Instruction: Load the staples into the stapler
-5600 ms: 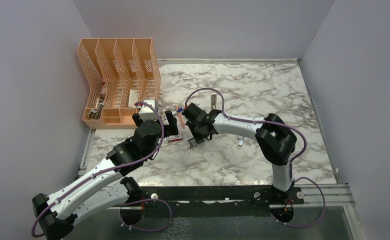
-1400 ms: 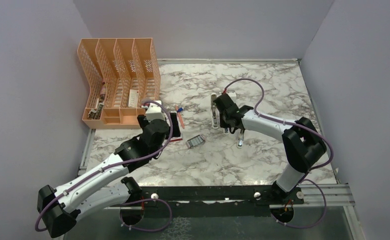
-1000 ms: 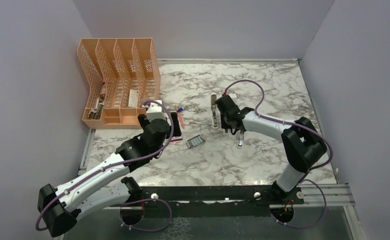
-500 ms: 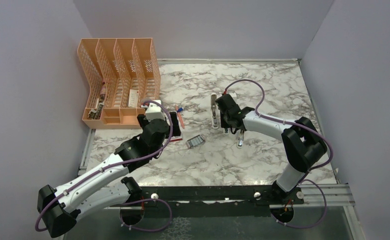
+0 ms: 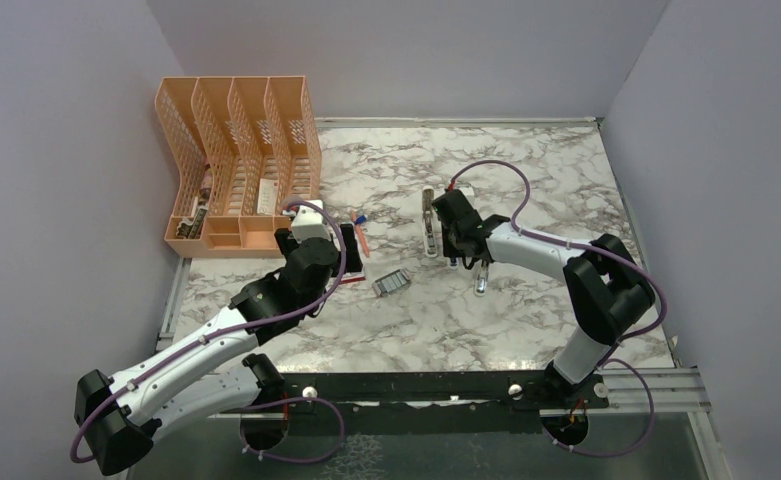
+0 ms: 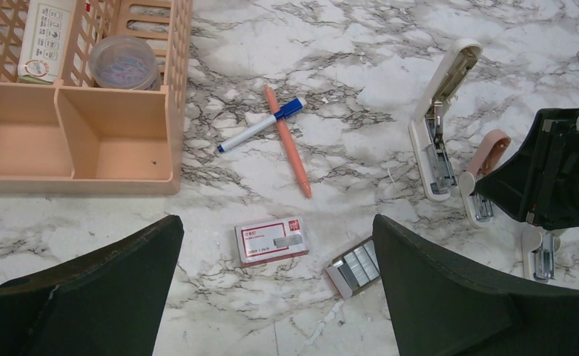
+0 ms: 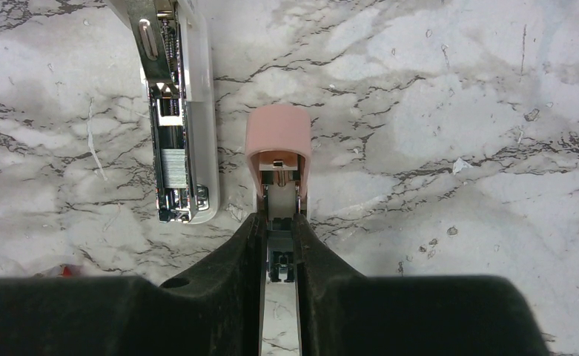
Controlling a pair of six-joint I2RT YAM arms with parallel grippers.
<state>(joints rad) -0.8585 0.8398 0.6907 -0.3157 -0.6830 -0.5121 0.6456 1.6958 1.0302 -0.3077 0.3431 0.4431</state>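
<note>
Left jaws, spread wide, hover near the staples (image 6: pixel 356 263), at seven o'clock from the open stapler (image 6: pixel 438 126). Right jaws reach into the open pink stapler (image 7: pixel 277 133). Best descend squarely and grip the block's long sides.

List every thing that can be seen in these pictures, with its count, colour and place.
table: 1, grey-veined white marble, under everything
organiser: 1, orange mesh, far left
carton: 1, white, inside the organiser
round tub: 1, clear, inside the organiser
orange pen: 1, orange, crossing the white pen
white pen: 1, white with blue cap, beside the organiser
staple box: 1, red and white, under the left gripper
staples: 1 block, grey, right of the box
stapler: 1, white, lying open
pink stapler: 1, beside the white one
small part: 1, white and silver, near the right gripper
left gripper: black, open
right gripper: black, nearly shut, at the pink stapler
</note>
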